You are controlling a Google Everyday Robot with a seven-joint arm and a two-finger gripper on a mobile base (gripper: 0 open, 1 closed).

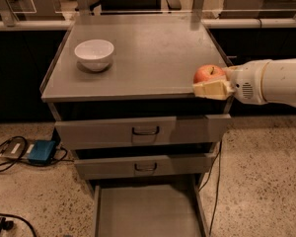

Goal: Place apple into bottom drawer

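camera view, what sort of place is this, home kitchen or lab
Probably a lab or test space, not a home: a grey metal drawer cabinet on speckled floor, loose cables by a blue box. The end effector holds the apple at a front corner of the cabinet top.

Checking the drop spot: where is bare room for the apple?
The grey bottom drawer: bare floor between its low side walls. The grey cabinet top: bare between white bowl and gripper. Crowded only at front-right corner, where the gripper holds the small red apple.

Red apple (pixel 209 73) in cream tool (pixel 210 83), grey bottom drawer (pixel 147 215)
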